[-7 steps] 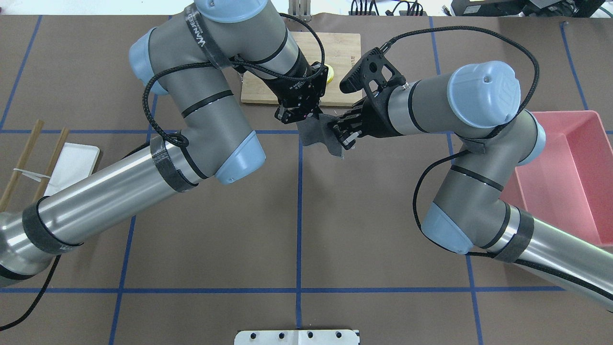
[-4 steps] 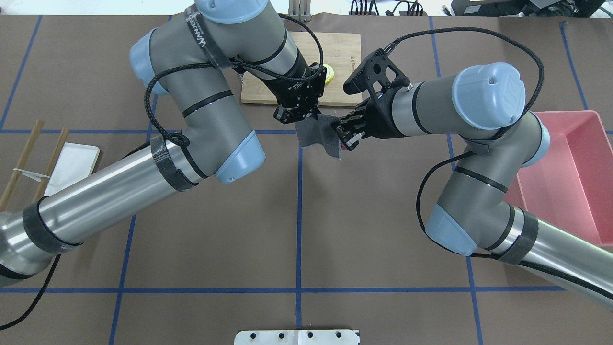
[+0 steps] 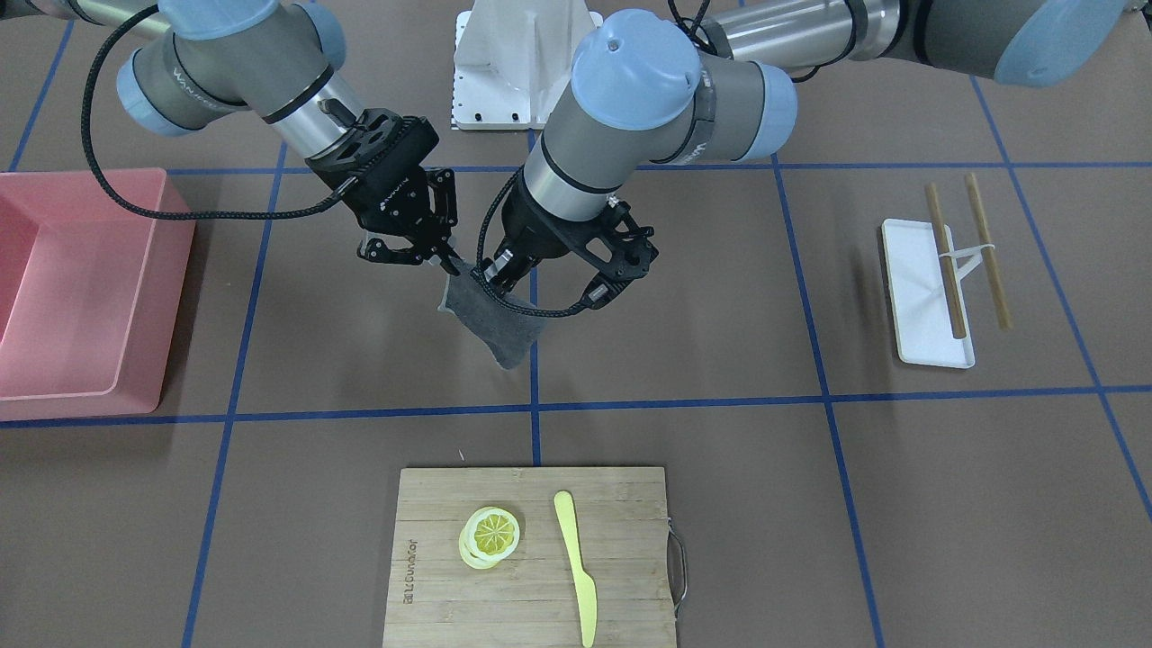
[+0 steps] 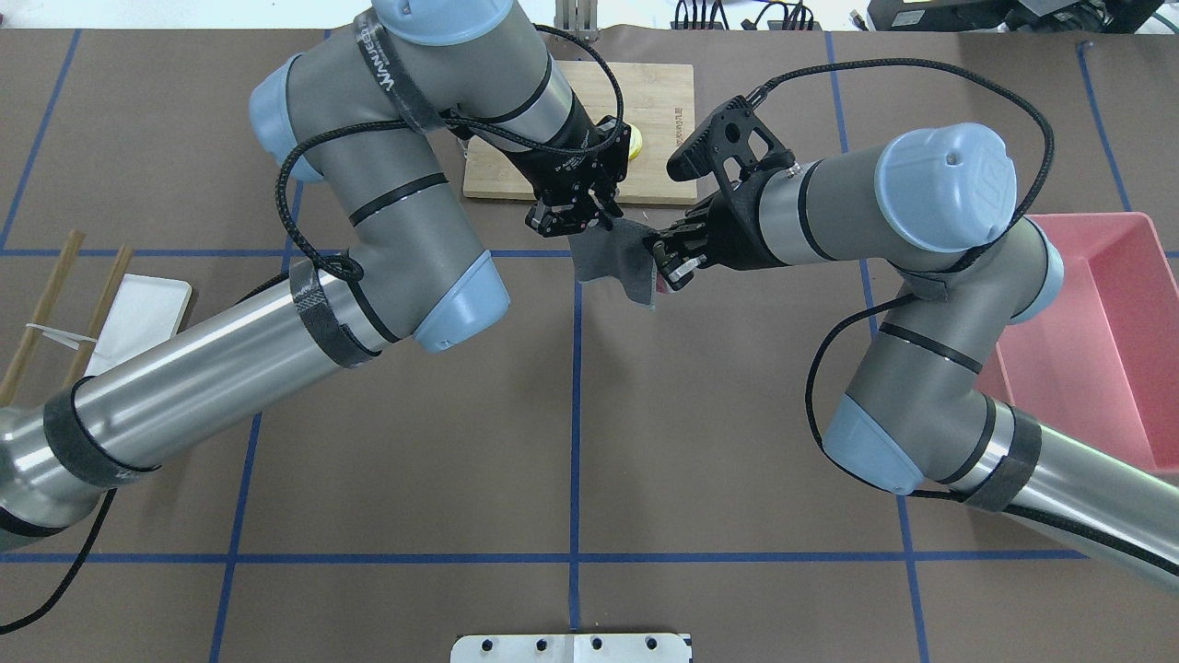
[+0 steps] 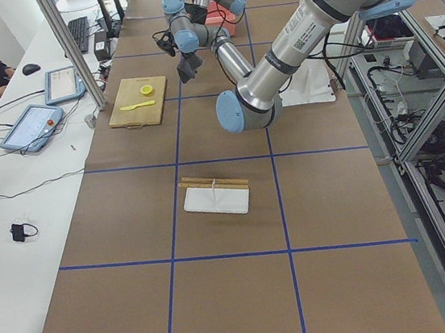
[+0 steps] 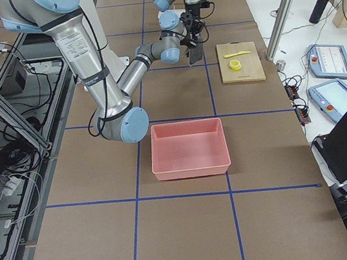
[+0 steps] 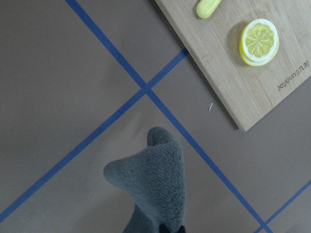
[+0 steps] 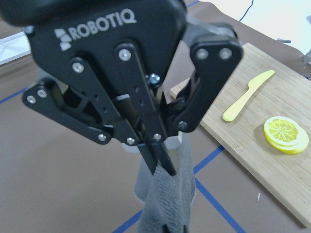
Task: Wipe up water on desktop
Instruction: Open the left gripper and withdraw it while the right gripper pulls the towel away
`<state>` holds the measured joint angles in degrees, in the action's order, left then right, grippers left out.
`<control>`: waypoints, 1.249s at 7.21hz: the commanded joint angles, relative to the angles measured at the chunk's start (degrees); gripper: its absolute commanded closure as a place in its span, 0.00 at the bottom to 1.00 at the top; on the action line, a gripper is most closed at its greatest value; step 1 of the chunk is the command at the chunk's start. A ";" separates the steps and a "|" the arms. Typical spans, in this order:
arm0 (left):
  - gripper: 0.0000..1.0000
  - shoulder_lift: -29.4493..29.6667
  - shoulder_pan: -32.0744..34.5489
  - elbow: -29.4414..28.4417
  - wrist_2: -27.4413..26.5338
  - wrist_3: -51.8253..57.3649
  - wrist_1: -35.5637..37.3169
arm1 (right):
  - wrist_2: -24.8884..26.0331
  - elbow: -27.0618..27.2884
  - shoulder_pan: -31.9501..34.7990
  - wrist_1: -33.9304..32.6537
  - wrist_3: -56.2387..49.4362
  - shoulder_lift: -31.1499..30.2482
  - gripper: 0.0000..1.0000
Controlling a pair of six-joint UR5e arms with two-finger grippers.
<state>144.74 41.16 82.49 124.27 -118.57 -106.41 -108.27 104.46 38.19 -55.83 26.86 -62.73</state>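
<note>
Tabletop: brown, crossed by blue tape, spread beneath both arms. No wet patch can be made out in any view.
Right claw: clenched on one edge of the cloth, just beside the other claw.
Cloth: grey and bunched, held by the right claw near a tape crossing. By my judgement its free end hangs clear of the tabletop.
Left claw: opening to release the cloth's opposite edge.
Cutting board: beyond the claws, carrying a lemon slice and a yellow knife.
Risk, slip: an uneven pull against the single grip could drag the cloth out of the right claw.
Risk, contact: the claws work close together, so a small misjudged move could knock them together.
Risk, poor wipe: a bunched cloth meets the surface narrowly, and with the water unseen a stroke may miss it.
Risk, scrape: lowering too far would put fingertips on the tabletop rather than fabric.
Right wrist view: shows the fingers pinched onto fabric, which the overhead view hides under the wrist.
Left wrist view: shows the hanging end and the board's corner nearby.
Front view: shows the cloth's full drape.
</note>
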 commanded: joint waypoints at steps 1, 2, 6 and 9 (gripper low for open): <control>0.02 -0.60 -0.11 0.13 -4.19 1.67 -1.78 | -0.19 0.04 0.04 -0.07 1.97 -0.02 1.00; 0.02 -0.60 -0.11 0.30 -4.56 1.76 -1.52 | -0.36 0.04 0.05 -0.42 1.97 -0.02 1.00; 0.02 -9.43 3.83 7.48 -4.30 19.30 -0.90 | -3.34 3.64 3.88 -2.68 1.36 -6.34 1.00; 0.02 -15.36 10.32 16.55 -4.48 51.16 13.64 | -3.27 6.97 9.09 -18.72 -4.49 -6.79 1.00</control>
<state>130.67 48.73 96.46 119.83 -78.66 -98.89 -111.64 109.81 45.34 -66.93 26.12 -69.51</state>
